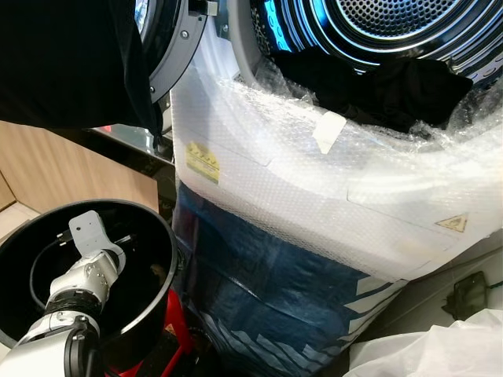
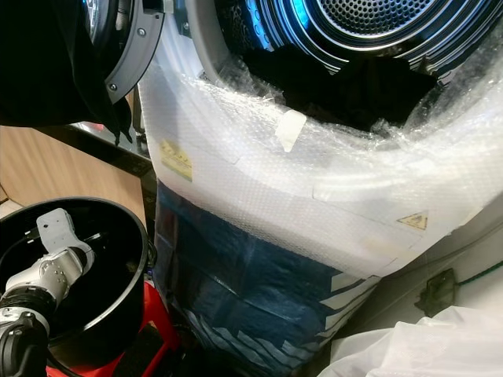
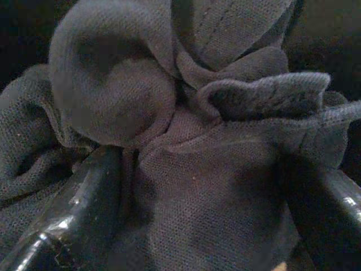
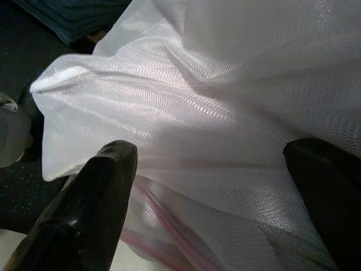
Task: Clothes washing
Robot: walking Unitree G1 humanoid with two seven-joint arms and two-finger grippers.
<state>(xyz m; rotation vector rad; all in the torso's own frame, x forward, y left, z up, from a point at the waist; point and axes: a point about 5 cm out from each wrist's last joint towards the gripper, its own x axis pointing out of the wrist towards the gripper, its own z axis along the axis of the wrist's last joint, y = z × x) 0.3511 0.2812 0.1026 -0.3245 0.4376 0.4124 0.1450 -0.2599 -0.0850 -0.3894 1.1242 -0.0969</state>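
Observation:
The washing machine's drum (image 1: 393, 23) stands open and lit blue, with dark clothes (image 1: 377, 82) heaped at its mouth. The machine's front is wrapped in bubble wrap (image 1: 314, 181). My left arm (image 1: 75, 287) reaches down into a black bucket (image 1: 157, 228) at the lower left. In the left wrist view my left gripper (image 3: 203, 164) is open, its fingers (image 3: 73, 214) either side of a bunched dark grey garment (image 3: 186, 113). My right gripper (image 4: 211, 149) is open over a white mesh laundry bag (image 4: 225, 84), which also lies at the lower right (image 1: 440, 345).
The round machine door (image 1: 169, 47) hangs open at the upper left, with a black garment (image 1: 63, 63) draped before it. Blue wrapping (image 1: 259, 283) covers the machine's lower front. The bucket stands on a red stool (image 1: 169, 338). A wooden panel (image 1: 71, 169) is at the left.

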